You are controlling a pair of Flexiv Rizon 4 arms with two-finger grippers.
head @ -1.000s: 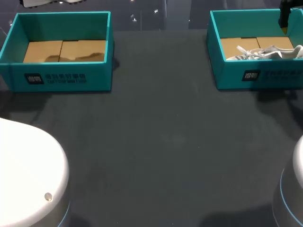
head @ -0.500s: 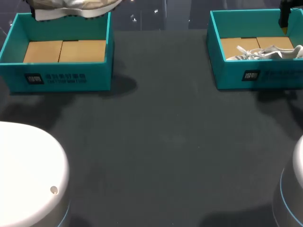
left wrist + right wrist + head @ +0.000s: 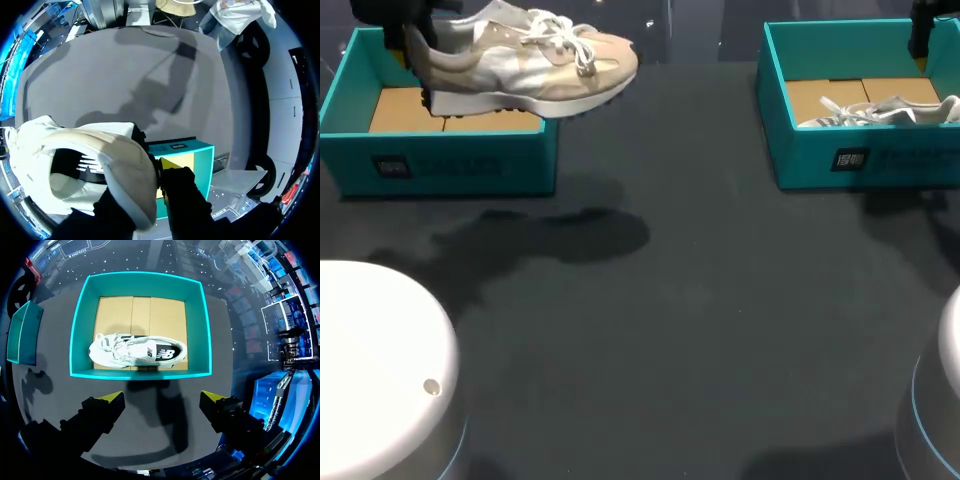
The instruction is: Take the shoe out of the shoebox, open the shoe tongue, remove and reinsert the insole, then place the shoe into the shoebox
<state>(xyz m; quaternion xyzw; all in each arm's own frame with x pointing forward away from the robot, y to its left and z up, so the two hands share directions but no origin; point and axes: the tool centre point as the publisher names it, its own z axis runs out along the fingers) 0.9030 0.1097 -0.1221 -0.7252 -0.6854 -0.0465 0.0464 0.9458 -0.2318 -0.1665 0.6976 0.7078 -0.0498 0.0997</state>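
Left gripper (image 3: 145,192) closed on the heel of the beige shoe (image 3: 520,60), one finger on each side. Shoe is held in the air, sole down and roughly level, above the left shoebox (image 3: 450,165) at the far left corner of the bench (image 3: 700,300). Its toe reaches out past the box's right wall. Right shoebox (image 3: 860,160) sits at the far right corner. White shoe (image 3: 137,351) lies on its side inside it, along the near wall. Right gripper (image 3: 161,399) hangs high over that corner with the box ahead of its fingers, which are spread wide and hold nothing.
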